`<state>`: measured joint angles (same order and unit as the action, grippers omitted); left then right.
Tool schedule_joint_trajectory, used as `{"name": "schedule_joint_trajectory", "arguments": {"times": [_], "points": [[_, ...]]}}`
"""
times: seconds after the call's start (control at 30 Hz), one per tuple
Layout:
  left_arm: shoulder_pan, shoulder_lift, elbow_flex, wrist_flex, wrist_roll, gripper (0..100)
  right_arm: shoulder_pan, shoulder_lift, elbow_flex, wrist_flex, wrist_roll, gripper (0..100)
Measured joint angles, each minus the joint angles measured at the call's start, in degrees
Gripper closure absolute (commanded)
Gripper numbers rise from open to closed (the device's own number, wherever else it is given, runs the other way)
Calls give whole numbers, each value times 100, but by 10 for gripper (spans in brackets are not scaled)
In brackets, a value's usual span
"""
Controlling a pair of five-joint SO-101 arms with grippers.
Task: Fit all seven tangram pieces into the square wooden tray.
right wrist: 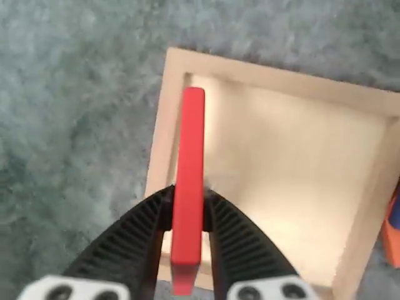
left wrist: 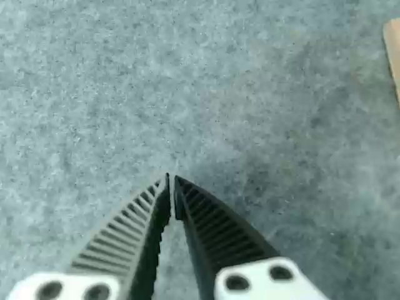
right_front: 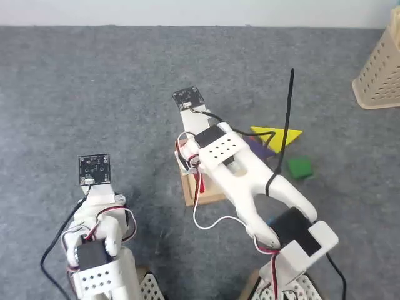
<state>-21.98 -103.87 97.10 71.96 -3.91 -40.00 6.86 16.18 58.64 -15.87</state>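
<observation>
A grey carpeted table [right_front: 94, 81] carries a tray [right_front: 195, 195]. Right of the tray lie a purple piece [right_front: 261, 150], a yellow triangle [right_front: 275, 134] touching it and a green block [right_front: 300, 167]. A perforated bin [right_front: 381, 69] stands well beyond them.

One each: tray [right wrist: 269, 78], red piece [right wrist: 190, 175], yellow piece [right_front: 275, 134], purple piece [right_front: 259, 149], green piece [right_front: 300, 167].

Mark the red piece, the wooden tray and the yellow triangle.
red piece [right wrist: 190, 140], right wrist view, its narrow edge
wooden tray [right wrist: 275, 78], right wrist view, rim
yellow triangle [right_front: 275, 136], high view, centre
</observation>
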Motion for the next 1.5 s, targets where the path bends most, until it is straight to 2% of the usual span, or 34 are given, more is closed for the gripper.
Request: {"name": "schedule_joint_trajectory", "arguments": {"times": [0.13, 0.57, 0.77, 0.97, 1.4, 1.5], "points": [[0, 0, 0, 0, 0, 987, 0, 97, 0, -202, -211, 990], [0, 0, 0, 0, 0, 987, -281, 633, 9, -712, -237, 983], [0, 0, 0, 0, 0, 987, -290, 633, 9, -712, -255, 840], [0, 0, 0, 0, 0, 987, -281, 633, 9, -598, -255, 835], [0, 0, 0, 0, 0, 987, 774, 185, 9, -334, -255, 837], [0, 0, 0, 0, 0, 987, 879, 211, 9, -334, -53, 860]]}}
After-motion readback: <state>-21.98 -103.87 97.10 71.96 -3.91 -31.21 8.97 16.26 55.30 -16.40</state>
